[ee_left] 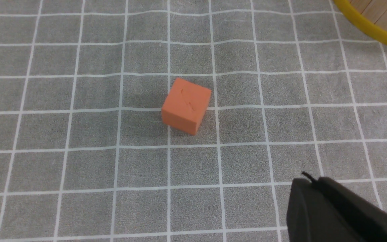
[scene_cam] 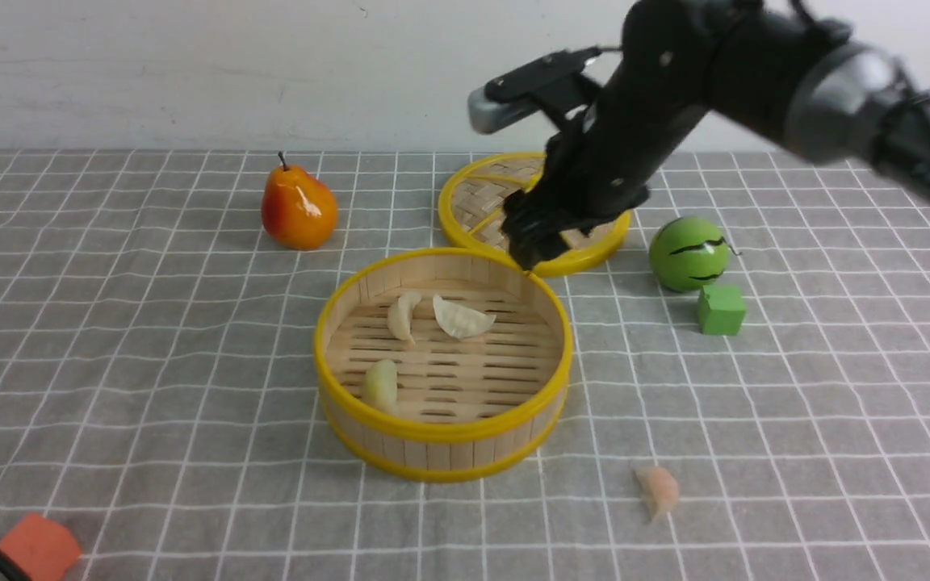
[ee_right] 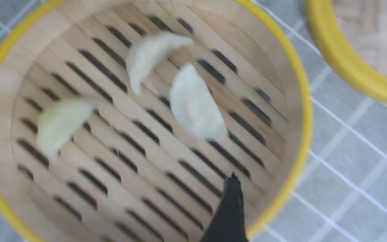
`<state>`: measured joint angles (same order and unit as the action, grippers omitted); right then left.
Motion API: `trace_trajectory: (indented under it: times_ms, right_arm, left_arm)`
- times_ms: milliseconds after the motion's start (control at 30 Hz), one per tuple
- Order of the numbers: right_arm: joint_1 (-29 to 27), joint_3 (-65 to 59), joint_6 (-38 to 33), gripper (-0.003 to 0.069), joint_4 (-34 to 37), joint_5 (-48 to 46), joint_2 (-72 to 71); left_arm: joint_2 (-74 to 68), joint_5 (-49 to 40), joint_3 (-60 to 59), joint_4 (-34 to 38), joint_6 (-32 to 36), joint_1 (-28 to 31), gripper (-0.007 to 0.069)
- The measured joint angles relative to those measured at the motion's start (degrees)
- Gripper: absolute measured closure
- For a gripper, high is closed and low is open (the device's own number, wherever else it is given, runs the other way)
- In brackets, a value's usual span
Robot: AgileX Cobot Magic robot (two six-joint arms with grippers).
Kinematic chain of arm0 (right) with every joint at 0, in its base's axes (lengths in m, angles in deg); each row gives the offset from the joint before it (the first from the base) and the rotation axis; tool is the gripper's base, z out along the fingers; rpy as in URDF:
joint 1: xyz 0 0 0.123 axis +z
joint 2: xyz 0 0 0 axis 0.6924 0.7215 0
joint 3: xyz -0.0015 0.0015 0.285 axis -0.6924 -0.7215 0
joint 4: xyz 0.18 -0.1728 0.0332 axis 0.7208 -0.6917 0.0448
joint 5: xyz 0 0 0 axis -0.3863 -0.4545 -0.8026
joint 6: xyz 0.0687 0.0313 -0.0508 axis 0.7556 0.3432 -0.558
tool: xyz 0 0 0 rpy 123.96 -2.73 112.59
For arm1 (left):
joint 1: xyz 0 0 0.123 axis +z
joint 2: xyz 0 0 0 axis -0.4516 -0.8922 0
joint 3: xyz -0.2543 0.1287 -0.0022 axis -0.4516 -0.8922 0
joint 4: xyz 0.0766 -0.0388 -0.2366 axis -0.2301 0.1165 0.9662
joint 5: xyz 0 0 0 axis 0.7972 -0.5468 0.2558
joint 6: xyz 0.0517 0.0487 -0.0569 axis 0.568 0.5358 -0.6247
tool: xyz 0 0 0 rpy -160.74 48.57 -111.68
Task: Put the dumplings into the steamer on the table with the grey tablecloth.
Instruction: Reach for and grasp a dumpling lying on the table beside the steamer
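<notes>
Step in hand, by judgement: transfer of the last dumpling, with three of four placed. Inside the round, deep bamboo steamer with yellow rims point(scene_cam: 442, 452): two cream-white crescent dumplings point(scene_cam: 463, 319) point(scene_cam: 403, 316) toward the far side, plus one pale green crescent dumpling point(scene_cam: 381, 386) near the left wall. Outside: one pale pink dumpling with a tapered end point(scene_cam: 660, 491), lying on the grey tablecloth with a white grid point(scene_cam: 255, 500), nearer than the steamer and off to its right.

Right gripper point(ee_right: 317, 176): fingers wide apart, nothing between them; position above the far right part of the steamer rim and the flat woven lid with a yellow rim point(scene_cam: 485, 202). Left gripper point(ee_left: 311, 179): fingers together, no object in grip, well apart from the orange cube point(ee_left: 186, 106).

Next move, as advised: keep the right fingers spread. Clear the steamer rim, travel back toward the near right side, and align above the pink dumpling. Lower with one finger on each side, then close gently to avoid squeezing or flicking away the small curved body. Lift above rim height before crossing the wall. Release over the bare slats, away from the other dumplings. Leave the orange cube and the green cube point(scene_cam: 721, 310) in place.
</notes>
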<state>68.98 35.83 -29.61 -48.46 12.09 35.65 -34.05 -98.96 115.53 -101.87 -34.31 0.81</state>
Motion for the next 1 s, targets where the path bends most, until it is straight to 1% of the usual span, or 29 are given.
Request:
trace_trajectory:
  times_ms: [67, 167, 233, 267, 333, 367, 400, 500, 533, 567, 600, 633, 667, 700, 733, 833, 1000]
  right_arm:
    - [-1.8, -3.2, 1.0, 0.012, 0.0, -5.9, -3.3]
    - [-4.5, -11.4, 1.6, 0.0161, 3.0, -7.8, -5.0]
    - [-5.8, -20.7, 1.6, 0.018, 6.0, -7.3, -4.9]
    - [-5.8, -23.3, 1.6, 0.0182, 6.7, -6.7, -4.8]
    - [-5.5, -32.2, 1.6, 0.0188, 8.1, -1.8, -4.4]
    - [-5.5, -32.2, 1.6, 0.0188, 8.1, -1.8, -4.4]
    - [-5.4, -36.5, 1.9, 0.019, 8.2, 2.4, -4.4]
    - [-5.4, -41.3, 3.2, 0.0219, 8.2, 9.4, -5.3]
    - [-5.4, -42.0, 3.3, 0.0249, 8.2, 10.8, -5.6]
    - [-5.4, -42.2, 3.3, 0.0256, 8.3, 10.9, -5.7]
    - [-5.4, -42.7, 3.3, 0.0321, 8.5, 11.9, -5.9]
    - [-5.4, -42.7, 3.3, 0.0331, 8.5, 11.9, -5.9]
    - [-5.5, -42.7, 2.9, 0.041, 9.1, 12.0, -6.0]
    - [-5.5, -42.7, 2.1, 0.0468, 9.7, 12.0, -6.0]
    - [-5.5, -42.5, 1.1, 0.05, 10.1, 11.7, -6.1]
    - [-5.5, -40.6, -1.5, 0.0498, 11.0, 9.0, -7.1]
    - [-5.5, -34.2, -2.0, 0.0498, 11.1, 4.1, -10.1]
  left_arm:
    - [0.0, 0.3, 0.0, 0.0, 0.0, 0.0, 0.0608]
    - [0.0, 0.5, 0.0, 0.3, 0.0, 0.0, 0.0607]
    - [0.0, 0.5, 0.0, 0.3, 0.0, 0.0, 0.0605]
    - [0.0, 0.5, 0.0, 0.3, 0.0, 0.0, 0.0604]
    - [0.0, 0.5, 0.0, 0.3, 0.0, 0.0, 0.0603]
    - [0.0, 0.5, 0.0, 0.3, 0.0, 0.0, 0.0603]
    - [0.0, 0.6, 0.0, 0.3, 0.0, 0.0, 0.0603]
    - [0.0, 0.7, 0.0, 0.4, 0.0, 0.0, 0.0603]
    - [0.0, 0.9, -0.1, 0.4, 0.0, 0.0, 0.0601]
    - [0.0, 0.9, -0.1, 0.4, 0.0, 0.0, 0.0601]
    - [0.0, 1.2, -0.1, 0.4, 0.0, 0.0, 0.06]
    - [0.0, 1.2, -0.1, 0.4, 0.0, 0.0, 0.06]
    - [0.0, 1.4, -0.1, 0.4, 0.0, 0.0, 0.0599]
    - [0.0, 1.4, -0.1, 0.4, 0.0, 0.0, 0.0597]
    - [0.0, 1.4, -0.1, 0.4, 0.0, 0.0, 0.0596]
    - [0.0, 1.4, -0.1, 0.4, 0.0, 0.0, 0.0596]
    - [0.0, 1.4, -0.1, 0.4, 0.0, 0.0, 0.0588]
